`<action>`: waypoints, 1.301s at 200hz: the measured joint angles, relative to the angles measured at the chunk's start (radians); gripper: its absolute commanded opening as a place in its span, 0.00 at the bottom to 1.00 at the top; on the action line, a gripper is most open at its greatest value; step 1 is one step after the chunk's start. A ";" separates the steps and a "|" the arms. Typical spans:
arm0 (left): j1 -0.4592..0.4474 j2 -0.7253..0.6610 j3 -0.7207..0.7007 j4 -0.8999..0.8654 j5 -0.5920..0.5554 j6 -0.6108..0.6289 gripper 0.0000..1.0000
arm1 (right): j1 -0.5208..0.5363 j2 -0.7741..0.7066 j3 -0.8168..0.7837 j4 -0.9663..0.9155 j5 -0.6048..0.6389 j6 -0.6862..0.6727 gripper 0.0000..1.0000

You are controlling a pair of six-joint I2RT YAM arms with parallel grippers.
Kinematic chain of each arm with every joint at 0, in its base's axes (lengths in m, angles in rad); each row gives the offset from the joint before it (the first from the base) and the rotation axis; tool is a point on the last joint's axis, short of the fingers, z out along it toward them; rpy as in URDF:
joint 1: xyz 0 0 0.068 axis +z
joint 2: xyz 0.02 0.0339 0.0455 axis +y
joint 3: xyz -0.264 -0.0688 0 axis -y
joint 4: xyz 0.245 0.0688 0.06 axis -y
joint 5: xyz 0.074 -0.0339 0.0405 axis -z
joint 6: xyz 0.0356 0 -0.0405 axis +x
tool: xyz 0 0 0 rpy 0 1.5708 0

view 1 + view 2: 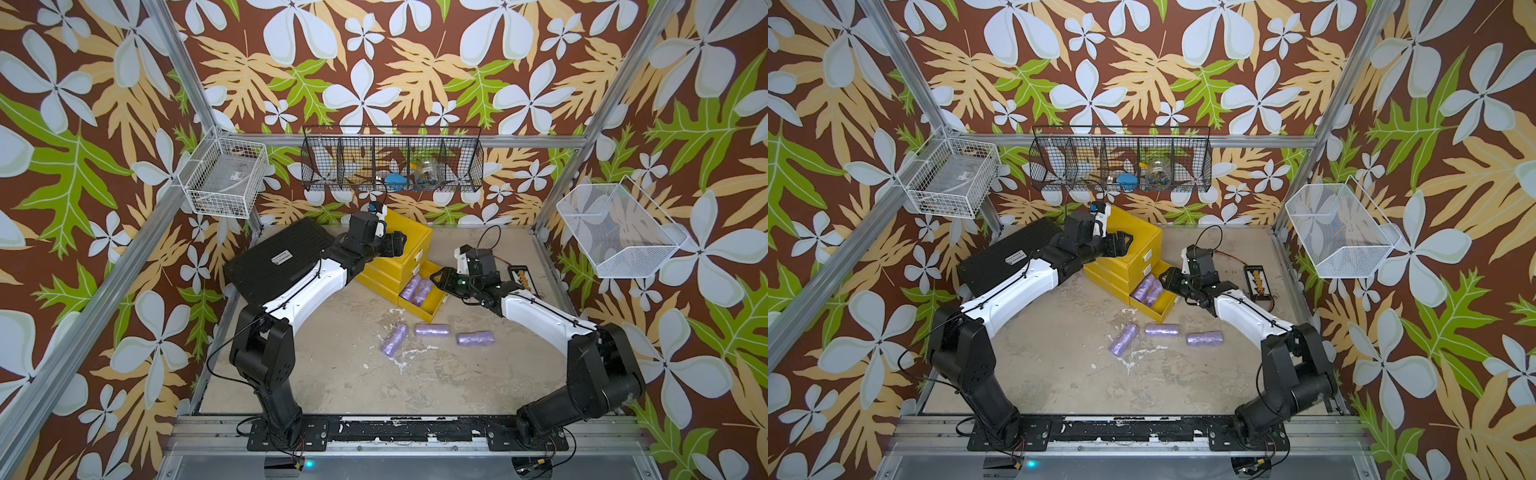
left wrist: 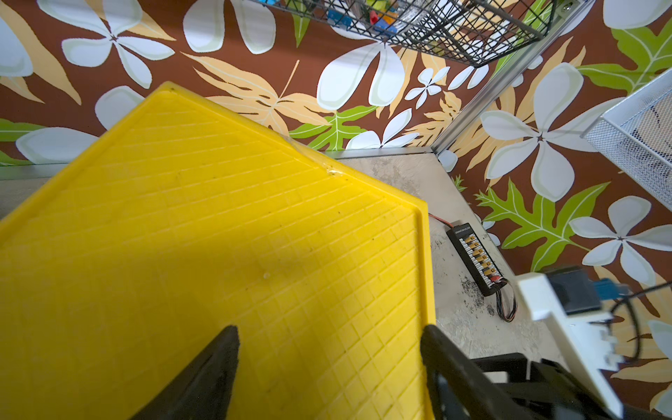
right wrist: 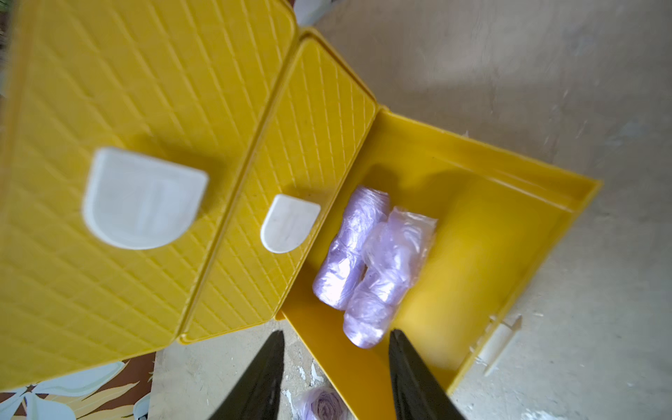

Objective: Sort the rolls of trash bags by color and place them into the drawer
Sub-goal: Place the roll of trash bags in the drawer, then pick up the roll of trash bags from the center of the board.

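Surface [image 1: 332,374] bearing a yellow drawer unit [image 1: 409,237], its bottom drawer [image 3: 491,236] pulled out. Left tool [image 2: 329,329]: jaws wide apart, empty, over the unit's top. Right tool [image 3: 336,332]: jaws apart, empty, above the drawer's end. Two lilac rolls [image 3: 349,251] lie side by side in the drawer; three loose rolls [image 1: 433,330] lie on the surface nearby.

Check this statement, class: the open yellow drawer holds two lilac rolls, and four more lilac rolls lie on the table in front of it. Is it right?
Not quite. Three lilac rolls, not four, lie on the table in front of it, as a top view shows. The open yellow drawer does hold two lilac rolls.
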 measured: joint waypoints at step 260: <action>0.000 -0.017 -0.024 0.017 0.003 -0.001 0.81 | -0.150 -0.400 -0.501 -0.228 0.148 0.373 0.69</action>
